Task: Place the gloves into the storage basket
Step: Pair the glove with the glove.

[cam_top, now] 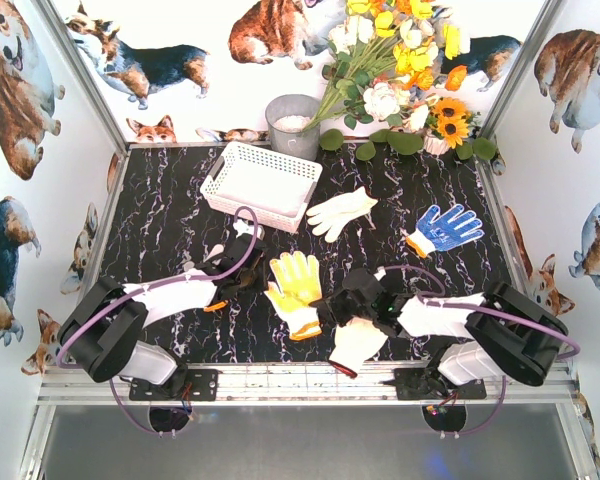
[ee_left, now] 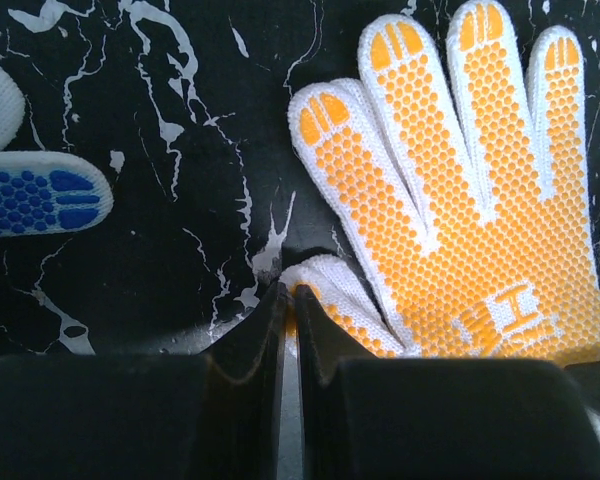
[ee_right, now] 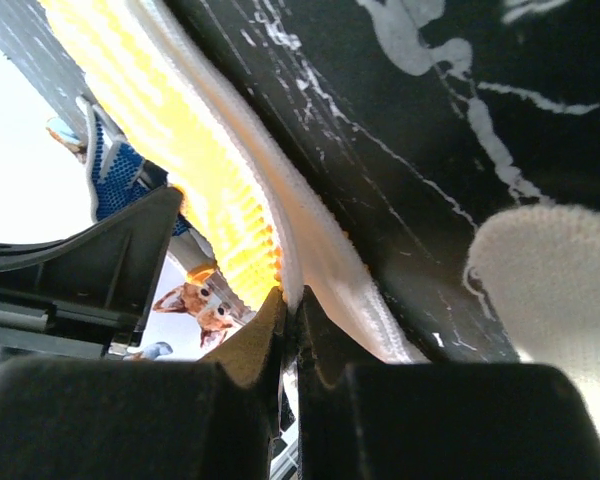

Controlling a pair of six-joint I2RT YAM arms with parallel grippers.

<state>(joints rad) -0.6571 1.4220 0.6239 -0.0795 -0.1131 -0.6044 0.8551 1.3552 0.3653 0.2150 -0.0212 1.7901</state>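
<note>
Orange-palmed glove (cam_top: 295, 285): lies dotted side up on the table (cam_top: 170, 220) between the two arms, digits pointing towards the far side, cuff towards the arm bases
Left fingers (ee_left: 270, 320): closed to a thin slit at the tip of the glove's thumb; a sliver of knit shows in the slit, so they seem to nip it
Right fingers (ee_right: 268, 325): pressed together on the white knit edge along the glove's side, which rises a little off the table in the right wrist view
Storage basket (cam_top: 255, 210): far left part of the table, well apart from this glove; no glove shows inside it
Other gloves: a plain white glove (cam_top: 342, 212) just right of the basket, a blue-dotted glove (cam_top: 445, 228) farther right, a second white glove (cam_top: 358, 345) under the right arm at the near edge
Handling: light, soft and limp; it will likely sag and fold once lifted; the rubbery dots should grip well; nothing to break
Where to hold: the cuff hem looks thickest and safest; the thumb tip is a slim hold that may slip out
Step in hand: probably the start of the lift, none of the gloves in view stowed so far
Risk: two holds pulling apart could stretch the knit, and dangling digits could snag the basket's slotted wall
</note>
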